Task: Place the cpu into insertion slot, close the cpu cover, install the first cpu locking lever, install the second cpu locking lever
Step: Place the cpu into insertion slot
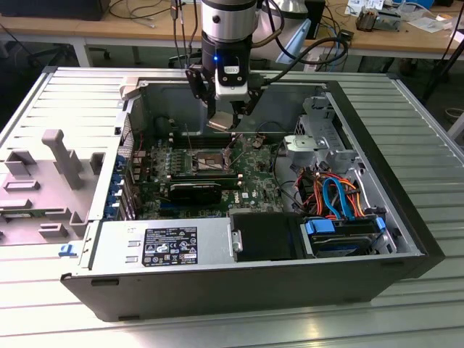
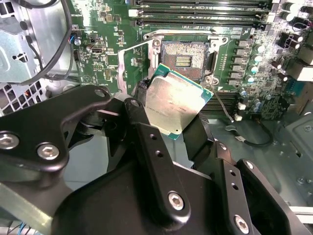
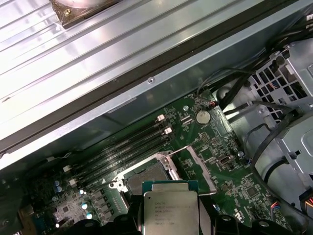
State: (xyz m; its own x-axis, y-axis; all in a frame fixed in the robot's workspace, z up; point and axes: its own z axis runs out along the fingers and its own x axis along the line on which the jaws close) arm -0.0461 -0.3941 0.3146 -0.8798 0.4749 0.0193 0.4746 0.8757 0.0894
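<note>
So the cpu (image 2: 178, 105) is gripped between the fingers of the tool (image 2: 172, 120) and held in the air above the insertion slot (image 2: 186, 56), not seated in it yet. The slot is left bare, and the cpu cover (image 2: 133, 61) is swung open beside it. Nothing can be ticked off so far: placing, closing the cover and both lever steps are all left. The open computer case (image 1: 406, 217) is laid flat on the table (image 1: 43, 304).

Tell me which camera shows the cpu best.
The second wrist view: the cpu shows nearly its whole silver top, tilted, near the insertion slot. The first wrist view cuts off part of it; the exterior view shows it small and side-on.
</note>
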